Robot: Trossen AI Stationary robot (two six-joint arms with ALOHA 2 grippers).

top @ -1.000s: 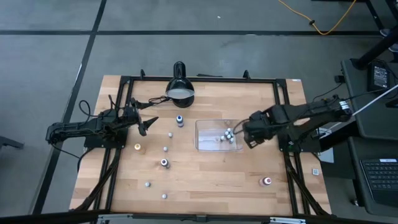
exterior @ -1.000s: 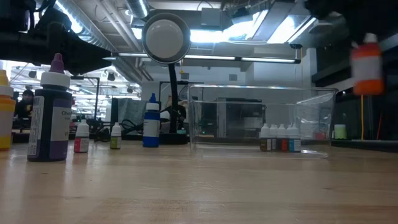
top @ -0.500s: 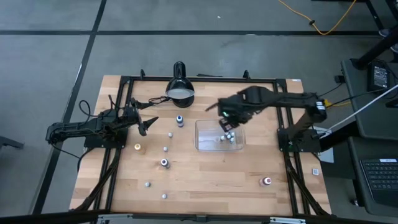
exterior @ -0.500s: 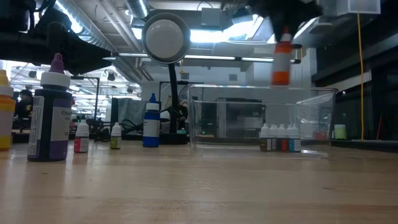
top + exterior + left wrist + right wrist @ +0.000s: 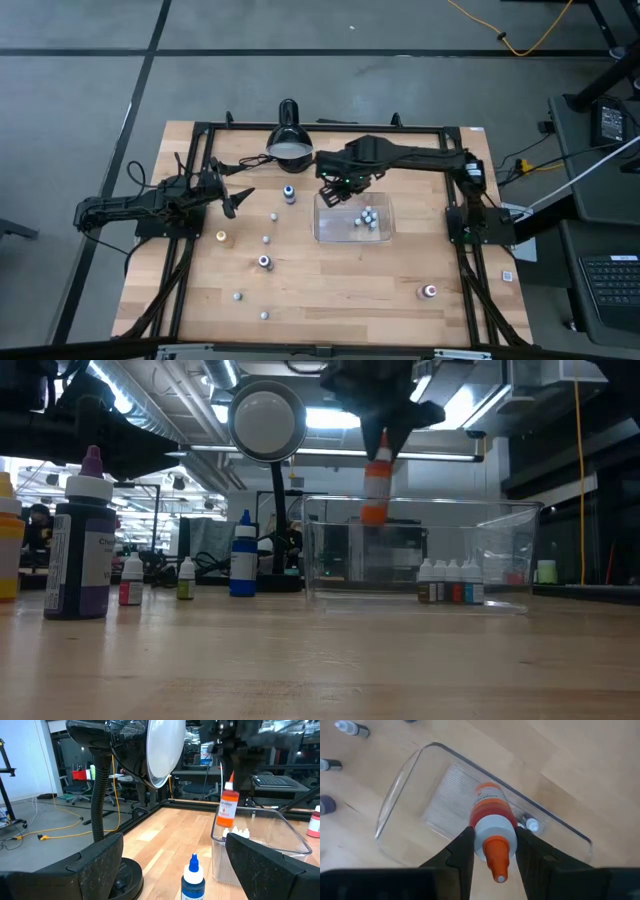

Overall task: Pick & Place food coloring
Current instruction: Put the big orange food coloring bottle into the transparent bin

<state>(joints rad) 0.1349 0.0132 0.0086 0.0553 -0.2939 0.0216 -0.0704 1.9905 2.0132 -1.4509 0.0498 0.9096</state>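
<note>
Standing beside tray (image 5: 322, 228), lamp (image 5: 289, 143), blue bottle (image 5: 289, 192)

Orange bottle (image 5: 229, 808) held above tray (image 5: 280, 832), lamp (image 5: 145, 750) nr.

The wooden table (image 5: 330, 270) stands on a grey concrete floor (image 5: 80, 80) crossed by dark lines. A yellow cable (image 5: 520, 35) lies on the floor beyond the table, and bright ceiling lights (image 5: 340, 418) shine among the pipes overhead.

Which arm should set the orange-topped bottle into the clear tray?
The right. Its tool already grips the orange-topped bottle above the clear tray, while the left tool waits open, off beside the lamp.
</note>
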